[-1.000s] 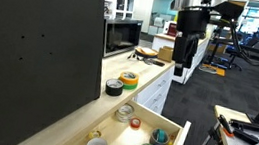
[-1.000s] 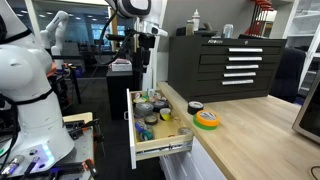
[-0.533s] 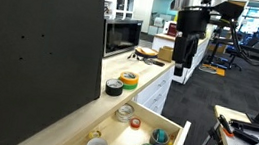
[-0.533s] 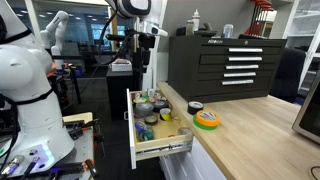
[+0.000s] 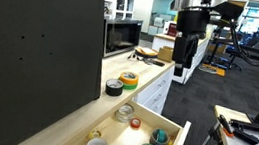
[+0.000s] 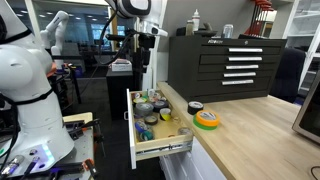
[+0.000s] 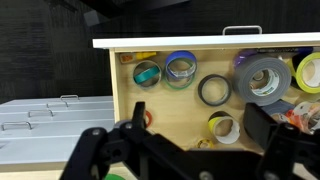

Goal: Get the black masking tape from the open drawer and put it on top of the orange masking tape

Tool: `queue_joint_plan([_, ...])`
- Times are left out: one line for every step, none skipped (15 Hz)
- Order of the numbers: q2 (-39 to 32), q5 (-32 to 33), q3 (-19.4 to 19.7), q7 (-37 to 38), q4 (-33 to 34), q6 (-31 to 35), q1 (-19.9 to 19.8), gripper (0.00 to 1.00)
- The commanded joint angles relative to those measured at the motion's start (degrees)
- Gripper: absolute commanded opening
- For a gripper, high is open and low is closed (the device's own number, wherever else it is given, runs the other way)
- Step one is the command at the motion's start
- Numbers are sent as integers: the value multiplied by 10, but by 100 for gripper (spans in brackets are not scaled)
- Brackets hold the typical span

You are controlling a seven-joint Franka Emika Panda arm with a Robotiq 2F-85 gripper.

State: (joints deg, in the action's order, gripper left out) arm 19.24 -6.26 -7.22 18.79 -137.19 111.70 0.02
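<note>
The open drawer point(image 7: 110, 80) fills the wrist view and holds several tape rolls. A thin black tape ring point(image 7: 213, 91) lies on its wooden floor near the middle. My gripper point(image 7: 197, 113) is open and empty, its fingers spread just below that ring in the picture. In both exterior views the gripper point(image 5: 181, 65) point(image 6: 147, 62) hangs high above the drawer point(image 5: 173, 139) point(image 6: 133, 125). On the counter sits an orange-topped roll with a green band point(image 6: 207, 119) point(image 5: 114, 87), with another black roll point(image 6: 195, 107) point(image 5: 113, 87) beside it.
The drawer also holds a big grey duct tape roll point(image 7: 262, 78), a blue ring point(image 7: 181, 69), a teal ring point(image 7: 147, 73) and a yellow-black roll point(image 7: 222, 127). A black tool chest point(image 6: 225, 65) and a microwave point(image 5: 122, 36) stand on the counter.
</note>
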Motion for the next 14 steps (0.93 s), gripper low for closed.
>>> queue_joint_plan([-21,2,4,-8,1,25,8,100])
queue_joint_plan([-34,2,2,-13,4,37,10,100])
queue_joint_plan([-42,4,1,-13,4,48,10,100])
queue_joint_plan([-54,5,-1,-17,3,67,13,100])
queue_joint_plan([-66,8,-2,-16,4,83,15,100])
queue_joint_plan([-114,16,-4,-13,30,104,16,100])
queue_joint_plan([-132,21,-5,-13,35,121,19,100])
queue_joint_plan([-153,29,-6,-11,42,137,21,100])
queue_joint_plan([-173,35,-6,-12,50,150,24,100])
queue_joint_plan([-196,37,-5,-14,62,161,28,100])
queue_joint_plan([-213,39,-4,-17,71,167,31,100])
queue_joint_plan([-228,39,-3,-18,81,172,36,100])
queue_joint_plan([-242,39,-2,-19,91,175,39,100])
queue_joint_plan([-251,36,-1,-21,98,175,42,100])
